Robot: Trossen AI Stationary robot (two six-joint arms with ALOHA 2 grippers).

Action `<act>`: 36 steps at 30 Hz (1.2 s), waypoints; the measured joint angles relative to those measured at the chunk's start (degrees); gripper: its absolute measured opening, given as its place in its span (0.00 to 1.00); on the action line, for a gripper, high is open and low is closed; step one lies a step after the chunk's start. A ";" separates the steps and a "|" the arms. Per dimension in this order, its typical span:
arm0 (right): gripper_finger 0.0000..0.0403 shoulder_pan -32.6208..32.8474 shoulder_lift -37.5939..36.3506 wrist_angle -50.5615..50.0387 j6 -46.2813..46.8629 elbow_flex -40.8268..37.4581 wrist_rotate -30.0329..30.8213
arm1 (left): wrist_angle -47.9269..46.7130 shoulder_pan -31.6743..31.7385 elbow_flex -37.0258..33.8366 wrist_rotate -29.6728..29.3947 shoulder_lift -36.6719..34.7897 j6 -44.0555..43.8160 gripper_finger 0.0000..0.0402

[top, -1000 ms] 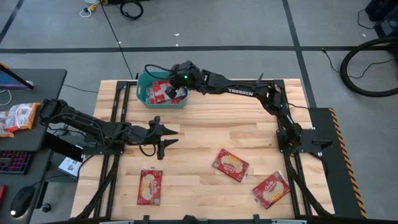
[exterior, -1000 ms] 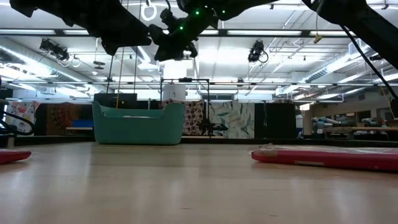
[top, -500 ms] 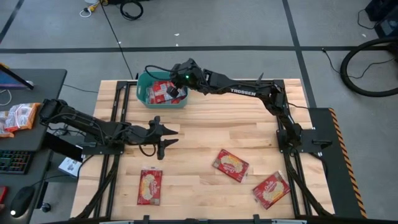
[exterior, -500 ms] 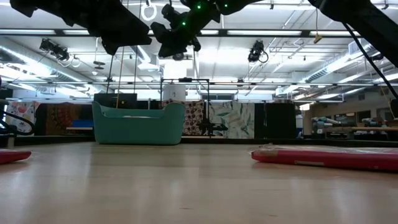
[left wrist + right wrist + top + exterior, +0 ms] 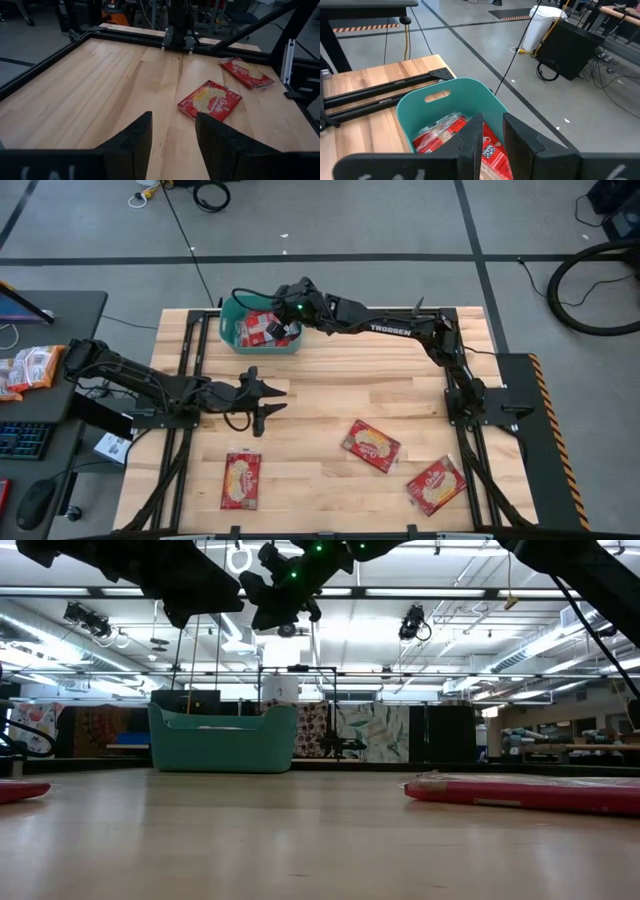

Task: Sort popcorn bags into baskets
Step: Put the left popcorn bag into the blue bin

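Grey concrete floor marked with dark lines surrounds the pale wooden worktop [image 5: 330, 395], which sits inside a black metal frame. At the far left corner of the worktop stands the teal plastic rectangular basket [image 5: 232, 332] with rounded corners, and several flat red popcorn bags [image 5: 262, 326] lie piled inside it. The right arm reaches across from its base at the right edge, and the right claw [image 5: 283, 323] hangs above the basket's right half; in the right wrist view its two dark fingers [image 5: 472, 137] stand a narrow gap apart with nothing between them, looking down onto the red bags and the basket's handle slot. The left arm stretches out high over the left middle of the worktop, its left claw [image 5: 268, 399] pointing toward the centre with its fingers [image 5: 135, 141] spread apart and empty. Three more red popcorn bags lie flat on the near part of the worktop: one near the left front [image 5: 241, 480], one slanted near the middle [image 5: 371, 445], and one toward the right front corner [image 5: 436, 484], all well apart from each other and from the basket. On a dark side table to the left lie some paler orange-and-white packets [image 5: 26, 368].
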 joint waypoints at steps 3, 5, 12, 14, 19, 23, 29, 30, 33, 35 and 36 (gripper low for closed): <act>0.20 -0.02 0.00 0.00 0.30 0.00 0.00 | 0.00 0.00 0.00 0.00 0.00 0.07 0.39; 0.20 0.00 0.00 0.00 0.30 0.00 0.00 | 0.00 0.00 0.00 0.00 0.00 0.00 0.39; 0.20 0.12 0.00 0.00 0.32 0.00 0.19 | 0.00 0.00 0.00 0.00 0.00 0.04 0.39; 0.20 0.27 0.00 0.00 0.32 0.00 0.20 | 0.00 0.00 0.00 0.00 0.00 0.03 0.39; 0.20 0.74 0.00 0.00 -0.26 -0.02 0.20 | 0.00 0.00 0.00 0.00 0.00 0.02 0.39; 0.20 1.39 0.00 0.62 -3.57 -0.02 0.24 | 0.00 0.00 0.00 0.00 0.00 0.05 0.39; 0.20 2.83 0.00 0.14 -8.12 -0.02 1.24 | 0.00 -0.02 0.00 0.00 0.00 0.00 0.39; 0.20 3.27 0.00 -0.22 -8.90 -0.02 2.38 | 0.00 -0.01 0.00 0.00 0.00 0.00 0.39; 0.20 4.79 -0.27 -1.68 -10.43 -0.04 6.81 | 0.00 0.00 0.00 0.00 0.00 0.03 0.39; 0.20 5.60 -0.77 -2.56 -10.49 -0.04 8.70 | 0.00 0.00 0.00 0.00 0.00 0.00 0.39; 0.20 5.90 -1.30 -3.89 -10.09 -0.04 9.14 | 0.00 -0.02 0.00 0.00 0.02 0.04 0.39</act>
